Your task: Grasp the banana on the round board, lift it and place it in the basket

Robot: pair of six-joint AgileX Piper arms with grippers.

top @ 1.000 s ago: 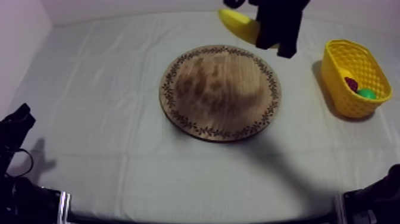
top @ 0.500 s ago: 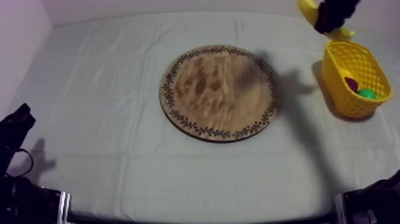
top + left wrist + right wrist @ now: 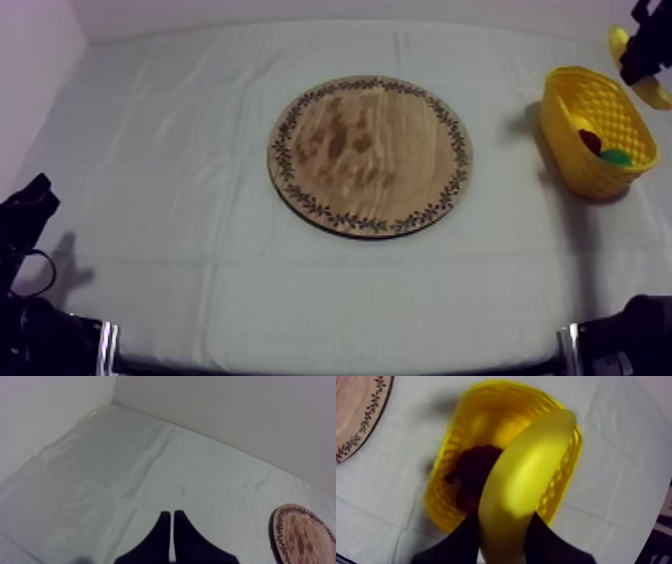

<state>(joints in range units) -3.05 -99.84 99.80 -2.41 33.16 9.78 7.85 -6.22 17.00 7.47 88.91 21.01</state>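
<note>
My right gripper [image 3: 643, 55] hangs at the far right, just beyond the yellow basket [image 3: 575, 95], shut on the banana [image 3: 655, 94]. In the right wrist view the yellow banana [image 3: 526, 481] sits between my black fingers [image 3: 458, 538], right above the basket [image 3: 448, 463]. The round wooden board [image 3: 370, 155] with its patterned rim lies bare in the middle of the table. My left gripper [image 3: 28, 205] rests low at the left edge. In its wrist view the left gripper [image 3: 172, 531] is shut, its fingers together as a narrow wedge over the cloth.
Inside the basket lie a small red fruit [image 3: 590, 140] and a green fruit [image 3: 617, 157]; the red fruit [image 3: 478, 468] shows dark under the banana. The board's rim [image 3: 358, 433] is beside the basket, and the board [image 3: 302, 536] also lies beyond the left fingers.
The right gripper has carried the banana from behind the board rightward, to a spot above the basket. Its shadow has left the board. The left arm has stayed still.
</note>
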